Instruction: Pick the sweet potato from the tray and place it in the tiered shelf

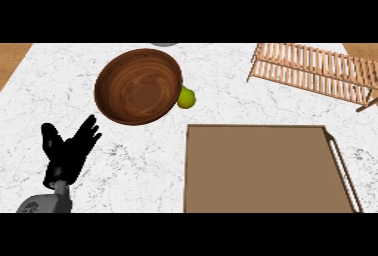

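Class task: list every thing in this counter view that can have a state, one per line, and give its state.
Bowl: upright, nothing in it.
Pear: on the counter, against the bowl's right side, partly hidden.
Tray: flat, nothing on it.
Shelf: standing, nothing seen on it.
Left hand: open, resting, fingers up.
Right hand: not in view.

Brown tray point(258, 170) near slatted tiered shelf point(314, 70)

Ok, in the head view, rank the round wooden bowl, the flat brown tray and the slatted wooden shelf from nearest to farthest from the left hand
1. Round wooden bowl, just above and right of the left hand.
2. Flat brown tray, across the counter to the right.
3. Slatted wooden shelf, far upper right corner.
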### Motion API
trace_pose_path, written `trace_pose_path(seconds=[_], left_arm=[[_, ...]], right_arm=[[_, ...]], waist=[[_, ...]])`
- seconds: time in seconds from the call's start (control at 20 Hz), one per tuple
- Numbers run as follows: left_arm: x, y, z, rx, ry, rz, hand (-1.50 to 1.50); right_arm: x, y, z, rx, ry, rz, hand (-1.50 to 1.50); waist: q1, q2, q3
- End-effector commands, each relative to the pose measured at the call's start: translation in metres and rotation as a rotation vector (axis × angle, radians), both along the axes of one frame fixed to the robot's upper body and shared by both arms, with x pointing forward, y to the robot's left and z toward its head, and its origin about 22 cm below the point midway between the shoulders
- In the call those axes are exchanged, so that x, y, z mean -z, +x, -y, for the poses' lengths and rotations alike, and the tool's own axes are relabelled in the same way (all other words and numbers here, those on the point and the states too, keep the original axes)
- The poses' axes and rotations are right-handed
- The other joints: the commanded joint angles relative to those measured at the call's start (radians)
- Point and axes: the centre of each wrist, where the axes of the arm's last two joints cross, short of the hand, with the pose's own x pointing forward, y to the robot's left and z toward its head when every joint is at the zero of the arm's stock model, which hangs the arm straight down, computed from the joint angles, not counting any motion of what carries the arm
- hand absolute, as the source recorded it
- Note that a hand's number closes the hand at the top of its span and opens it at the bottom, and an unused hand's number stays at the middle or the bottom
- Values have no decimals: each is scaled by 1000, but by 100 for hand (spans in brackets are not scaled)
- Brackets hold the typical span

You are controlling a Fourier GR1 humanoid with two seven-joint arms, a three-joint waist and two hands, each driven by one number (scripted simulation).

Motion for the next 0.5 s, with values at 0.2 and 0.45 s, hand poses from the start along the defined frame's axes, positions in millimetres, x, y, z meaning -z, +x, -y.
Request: trace_pose_path(seconds=[0.2, 0.45], left_arm=[[3, -5, 3, 7, -15, -35, 0], [13, 3, -9, -5, -11, -23, 0]], right_arm=[[31, 35, 26, 0, -48, -14, 150], [54, 46, 46, 22, -46, -1, 150]], waist=[[7, 5, -3], [4, 8, -3]])
